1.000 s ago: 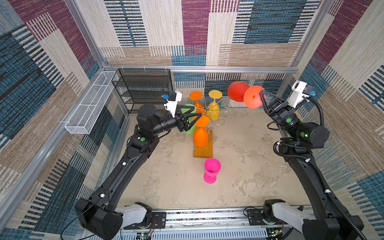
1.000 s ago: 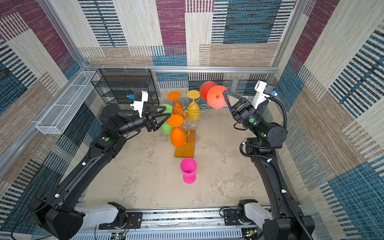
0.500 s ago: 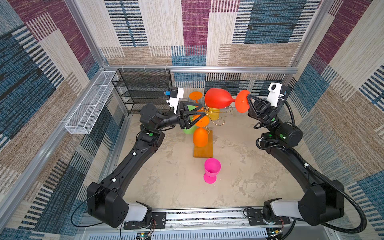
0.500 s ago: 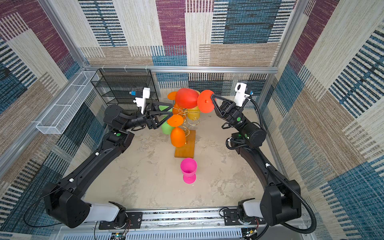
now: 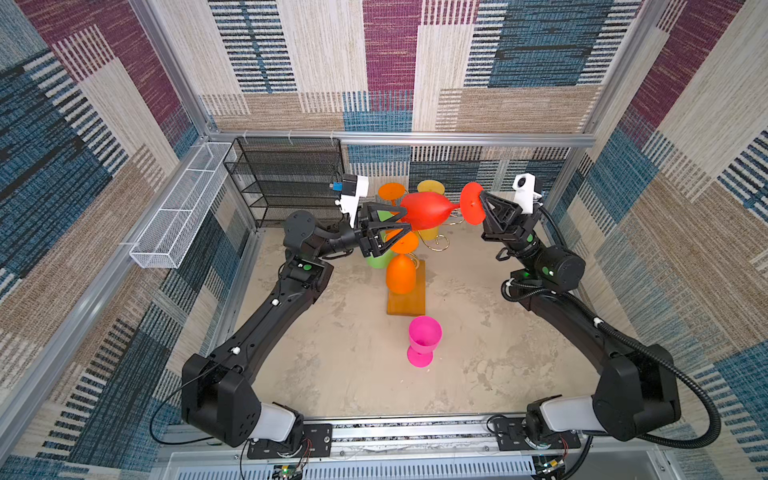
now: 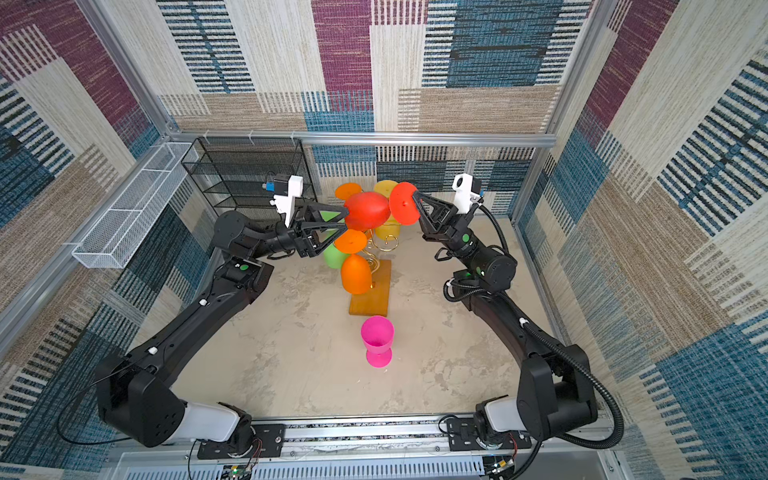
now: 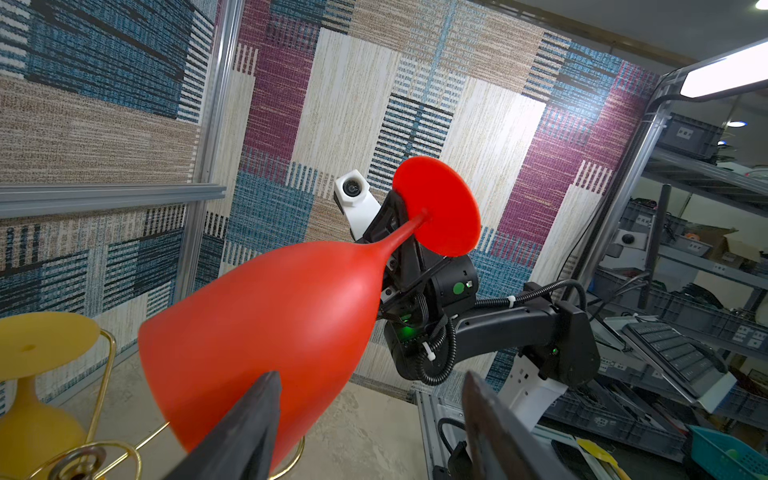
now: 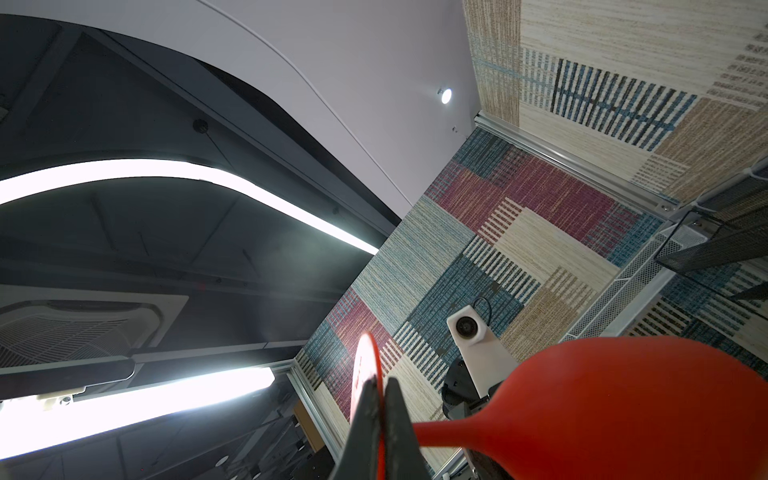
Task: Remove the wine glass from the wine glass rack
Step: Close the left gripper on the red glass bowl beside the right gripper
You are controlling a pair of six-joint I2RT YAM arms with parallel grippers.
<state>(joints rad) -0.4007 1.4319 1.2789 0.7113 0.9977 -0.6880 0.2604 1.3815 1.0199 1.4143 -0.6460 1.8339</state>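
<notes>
The sandy tabletop [image 5: 353, 374] carries the wine glass rack [image 5: 409, 303] mid-table, with other coloured glasses [image 5: 401, 278] hung on it. A pink glass [image 5: 424, 338] stands upright just in front of its base. The red wine glass [image 5: 424, 212] is already clear of the rack, lying sideways in the air above it with its bowl toward your left arm. Your right gripper [image 5: 480, 200] is pinched tight on the edge of the foot [image 5: 471, 203]. Your left gripper [image 5: 407, 219] stands wide at the mouth end of the bowl. In the left wrist view the bowl sits by one finger [image 7: 266, 399] rather than centred, and you cannot tell whether they touch. This looks like a handover, so centre the bowl between the left jaws first. Close gently, since the bowl looks smooth and rounded. Free the right grip only once the left has it, and keep the glass high above the hung ones.
</notes>
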